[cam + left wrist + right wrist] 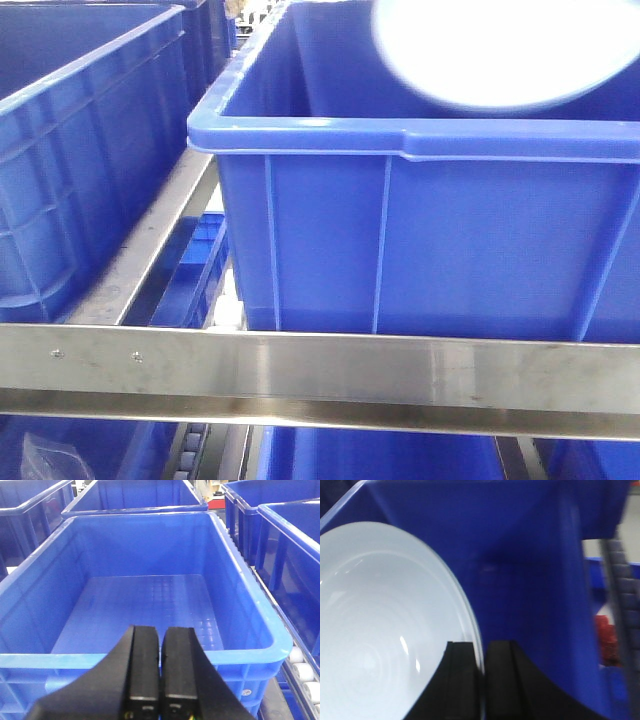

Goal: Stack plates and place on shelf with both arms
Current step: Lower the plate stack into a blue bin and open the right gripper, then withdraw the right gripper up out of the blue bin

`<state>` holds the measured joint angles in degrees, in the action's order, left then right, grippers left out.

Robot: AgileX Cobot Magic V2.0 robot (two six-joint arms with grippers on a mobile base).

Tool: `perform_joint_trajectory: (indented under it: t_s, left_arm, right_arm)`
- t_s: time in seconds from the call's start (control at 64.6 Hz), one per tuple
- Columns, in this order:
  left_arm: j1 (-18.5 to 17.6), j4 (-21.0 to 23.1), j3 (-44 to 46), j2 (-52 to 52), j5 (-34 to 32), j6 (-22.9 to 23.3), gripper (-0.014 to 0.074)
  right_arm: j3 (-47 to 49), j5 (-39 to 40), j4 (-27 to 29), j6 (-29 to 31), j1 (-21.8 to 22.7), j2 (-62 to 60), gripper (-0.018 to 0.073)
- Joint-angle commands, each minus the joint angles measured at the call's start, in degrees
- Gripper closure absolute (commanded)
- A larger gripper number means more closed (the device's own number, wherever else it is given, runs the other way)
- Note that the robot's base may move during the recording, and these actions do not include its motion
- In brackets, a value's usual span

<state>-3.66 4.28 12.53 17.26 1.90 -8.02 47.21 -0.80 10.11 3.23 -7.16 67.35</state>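
One plate (pixel 380 625) is pinched by its rim between the fingers of the right gripper (pixel 483 680), held on edge above a blue bin (pixel 530 570); the front view shows its pale disc (pixel 500 50) over that bin's (pixel 420 250) opening. Left gripper (pixel 160 680) is clenched on nothing, facing an empty blue crate (pixel 145 610). A slow, level carry seems wise, since a rim grip could let glossy ware swing or slip

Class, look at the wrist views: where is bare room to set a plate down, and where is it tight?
Free: the bare floor of the blue bin ahead of the shut left gripper, bordered by its four walls. Tight: the right gripper pinches the plate rim near a bin wall.
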Motion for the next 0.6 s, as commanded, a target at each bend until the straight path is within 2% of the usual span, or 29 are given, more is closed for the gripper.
perform_joint_trajectory:
  t_s: [0.0,0.108,0.263,0.371,0.588]
  left_arm:
    - [0.0,0.2,1.6,0.5,-4.8,0.2,0.0514]
    - [0.0,0.2,1.6,0.5,-4.8,0.2,0.0514]
    - [0.0,0.2,1.6,0.5,-4.8,0.2,0.0514]
    - [0.0,0.2,1.6,0.5,-4.8,0.2,0.0514]
    - [0.0,0.2,1.6,0.5,-4.8,0.2,0.0514]
  right_arm:
    - [2.8,7.5,0.5,-0.3,-1.3,1.7,0.0269]
    - [3.5,7.0,0.5,-0.3,-1.3,4.7,0.0144]
    - [3.5,7.0,0.5,-0.3,-1.3,4.3,0.0154]
    - [3.4,5.7,0.2,-0.3,-1.1,1.9,0.0218]
    - [-0.8,2.7,-3.3,2.4,1.1,-7.0,0.0511]
